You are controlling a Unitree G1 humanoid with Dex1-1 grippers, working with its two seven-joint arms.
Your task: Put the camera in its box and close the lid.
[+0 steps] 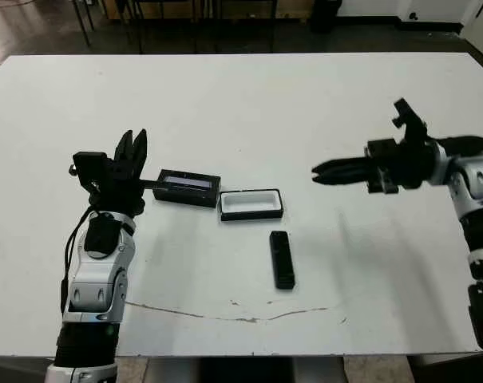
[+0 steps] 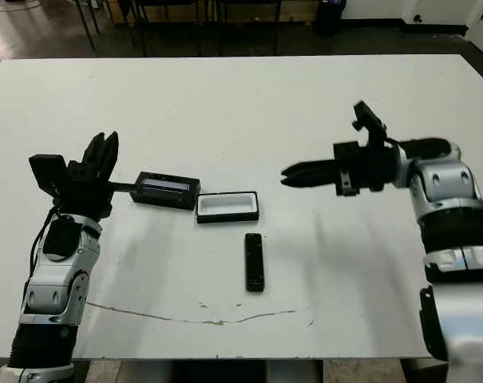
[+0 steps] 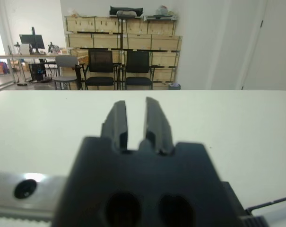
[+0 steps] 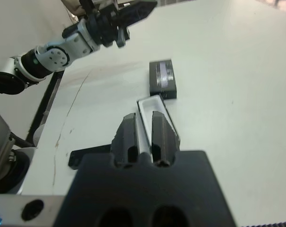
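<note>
One camera (image 1: 283,259), one box (image 1: 251,204), one lid (image 1: 188,187)

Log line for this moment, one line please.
camera: on table, nearer than box | box: open, empty | lid: beside box | left end effector: raised, holding nothing | right end effector: raised, holding nothing

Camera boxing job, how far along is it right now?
Nothing is done yet. The camera lies bare on the table, just in front of the box, which sits open with nothing in it. The lid lies flat beside the box. Nothing is in hand: the left gripper and right gripper hold nothing. Left to do: pick up the camera, seat it in the box, fit the lid.
</note>
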